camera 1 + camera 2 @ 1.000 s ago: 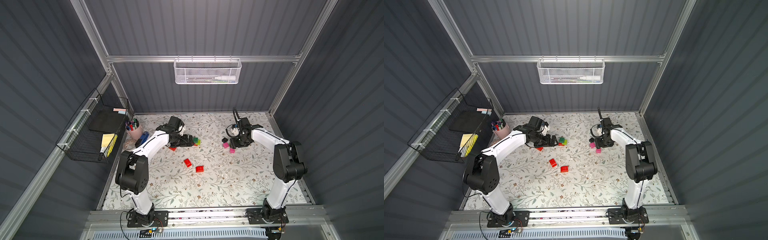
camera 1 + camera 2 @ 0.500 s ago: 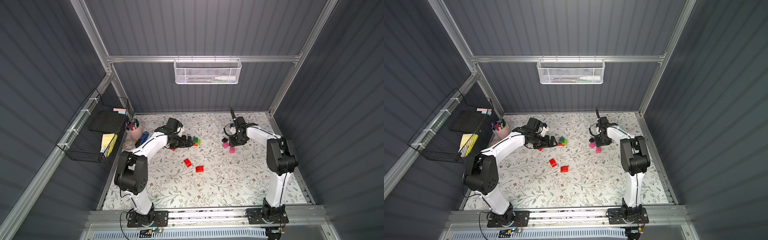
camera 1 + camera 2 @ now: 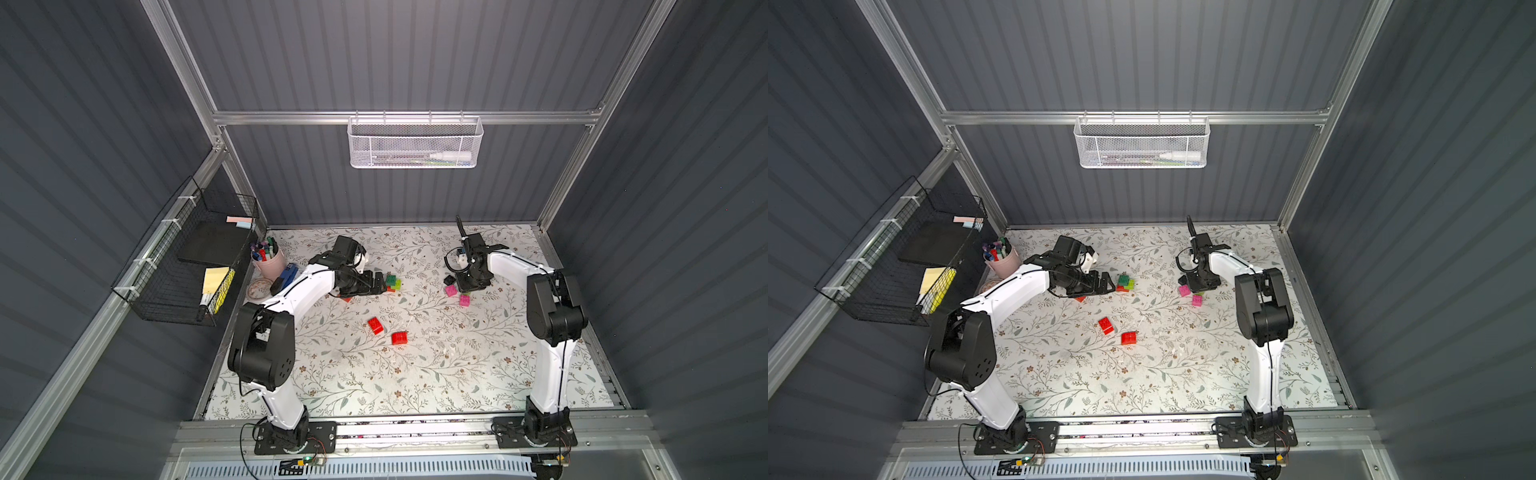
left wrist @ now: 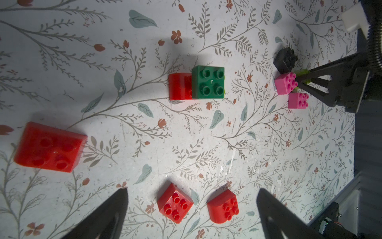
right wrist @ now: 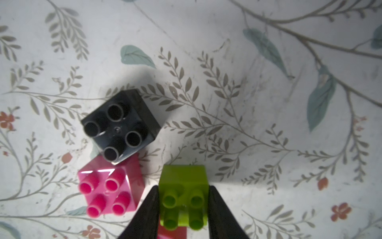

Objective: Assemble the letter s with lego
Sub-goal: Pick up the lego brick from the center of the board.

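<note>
My right gripper (image 5: 183,192) is shut on a lime green lego brick (image 5: 184,180), with one finger against each of its sides. Close beside it on the mat stand a black brick (image 5: 121,126) and a pink brick (image 5: 109,191). In both top views a second pink brick (image 3: 464,300) sits just in front of that gripper (image 3: 467,289). My left gripper (image 4: 192,190) is open above the mat. Two red bricks (image 4: 174,203) (image 4: 223,207) lie on the mat between its fingers in the left wrist view. A dark green brick (image 4: 207,84) sits against a rounded red brick (image 4: 178,89). Another red brick (image 4: 49,148) lies apart.
A pink cup of pens (image 3: 268,259), a blue object (image 3: 286,274) and a tape roll (image 3: 257,289) stand at the mat's left edge. A black wire basket (image 3: 195,257) hangs on the left wall. A white mesh basket (image 3: 415,141) hangs on the back wall.
My right gripper's jaws have closed onto the lime green brick, and its elbow has swung nearer the back. The left arm has barely moved.
</note>
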### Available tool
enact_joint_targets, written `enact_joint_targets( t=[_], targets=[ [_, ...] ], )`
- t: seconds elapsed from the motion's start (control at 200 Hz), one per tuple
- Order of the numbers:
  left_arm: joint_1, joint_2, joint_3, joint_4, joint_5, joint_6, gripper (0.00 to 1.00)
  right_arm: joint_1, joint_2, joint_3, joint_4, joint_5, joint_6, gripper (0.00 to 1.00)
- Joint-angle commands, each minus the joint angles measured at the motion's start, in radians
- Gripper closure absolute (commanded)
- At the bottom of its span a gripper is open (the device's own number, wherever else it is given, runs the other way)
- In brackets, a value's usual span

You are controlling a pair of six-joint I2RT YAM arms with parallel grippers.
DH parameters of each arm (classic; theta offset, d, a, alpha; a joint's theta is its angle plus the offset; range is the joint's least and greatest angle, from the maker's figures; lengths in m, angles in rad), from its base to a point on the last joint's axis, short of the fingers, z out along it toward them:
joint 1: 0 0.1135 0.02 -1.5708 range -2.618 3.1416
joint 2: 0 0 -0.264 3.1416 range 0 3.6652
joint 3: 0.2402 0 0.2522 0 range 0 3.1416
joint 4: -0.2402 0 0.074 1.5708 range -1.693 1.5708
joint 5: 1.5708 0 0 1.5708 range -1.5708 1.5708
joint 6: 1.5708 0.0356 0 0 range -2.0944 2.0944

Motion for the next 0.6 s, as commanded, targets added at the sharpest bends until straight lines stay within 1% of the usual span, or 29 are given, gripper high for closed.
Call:
enact_joint_targets(
  t=[0.0, 0.205, 0.33, 0.5, 0.59],
  targets=[
    [0.006, -0.01, -0.006, 0.0, 0.019, 0.0, 0.0, 0.007, 0.035, 0.039, -0.044, 0.026, 0.011, 0.64],
    [0.006, -0.006, -0.013, -0.003, 0.0, 0.02, 0.0, 0.007, 0.032, 0.046, -0.061, 0.059, 0.03, 0.71],
    [0.006, 0.002, -0.022, 0.006, 0.0, 0.024, 0.0, 0.006, -0.011, 0.03, -0.056, 0.069, 0.03, 0.72],
    [0.007, 0.024, -0.023, 0.089, 0.055, 0.007, 0.0, 0.006, -0.091, 0.007, -0.042, 0.071, 0.035, 0.72],
    [0.009, 0.048, -0.007, 0.084, 0.04, 0.015, 0.0, 0.006, -0.133, 0.004, -0.05, 0.071, 0.032, 0.72]
  ],
)
